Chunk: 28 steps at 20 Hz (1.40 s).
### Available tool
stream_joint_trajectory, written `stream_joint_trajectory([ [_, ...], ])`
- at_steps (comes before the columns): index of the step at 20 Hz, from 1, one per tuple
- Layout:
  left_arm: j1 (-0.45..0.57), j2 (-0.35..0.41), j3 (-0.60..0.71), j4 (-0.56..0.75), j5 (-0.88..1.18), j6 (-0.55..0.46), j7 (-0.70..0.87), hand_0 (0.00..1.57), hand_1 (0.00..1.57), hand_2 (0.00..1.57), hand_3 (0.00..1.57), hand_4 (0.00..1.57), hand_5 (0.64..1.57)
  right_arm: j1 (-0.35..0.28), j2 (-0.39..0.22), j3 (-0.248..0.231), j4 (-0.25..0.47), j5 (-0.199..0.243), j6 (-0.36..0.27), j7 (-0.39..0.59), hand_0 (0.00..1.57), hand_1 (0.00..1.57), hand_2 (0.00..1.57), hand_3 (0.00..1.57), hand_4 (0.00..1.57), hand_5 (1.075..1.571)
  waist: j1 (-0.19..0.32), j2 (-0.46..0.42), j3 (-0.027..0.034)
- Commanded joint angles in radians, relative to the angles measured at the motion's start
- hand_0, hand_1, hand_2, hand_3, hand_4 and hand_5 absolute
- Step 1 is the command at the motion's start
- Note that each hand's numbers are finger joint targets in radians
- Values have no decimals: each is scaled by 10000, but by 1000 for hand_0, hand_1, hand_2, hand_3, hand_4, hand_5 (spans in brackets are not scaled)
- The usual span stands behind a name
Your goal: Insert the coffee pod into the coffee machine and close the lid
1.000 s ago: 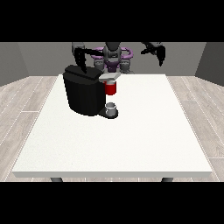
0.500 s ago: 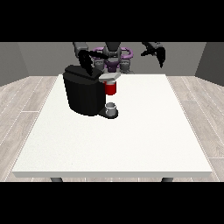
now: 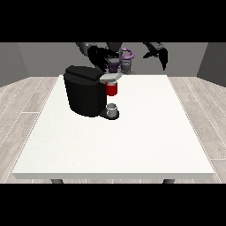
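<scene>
Coffee pod (image 3: 112, 89) below hand's fingers (image 3: 102, 61)

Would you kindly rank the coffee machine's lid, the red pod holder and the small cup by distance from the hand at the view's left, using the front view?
From the hand at the view's left:
1. Lid of the coffee machine, just below the hand.
2. Red pod holder, lower, at the machine's front.
3. Small cup, lowest, on the machine's base.
</scene>
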Motion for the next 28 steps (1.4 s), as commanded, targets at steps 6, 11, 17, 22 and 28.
stream_joint_trajectory([
  [6,120,193,-165,-147,19,-168,-1,0,0,0,0,319,1571,-771,567,617,269,787,-458,-222,0,0,0,0,0,1571,339,108,2],
  [11,-194,324,90,267,279,-277,-45,0,0,0,0,326,1571,-1875,920,1088,346,1305,-641,616,0,0,0,0,203,1571,408,149,-3],
  [17,-761,673,302,20,557,-485,-202,0,0,0,0,407,1571,-2759,596,676,879,1552,-920,54,0,0,0,0,160,1571,795,1082,-1],
  [22,-1088,466,66,-89,496,-365,-210,0,0,0,0,397,1571,-3726,528,725,1244,1873,-1013,127,0,0,0,0,87,1571,1220,1481,-1],
  [28,-1357,402,-301,-459,437,-529,-221,0,0,0,0,399,1571,-4974,34,386,1819,2014,-995,411,0,0,0,0,0,1571,1885,1945,-3],
])
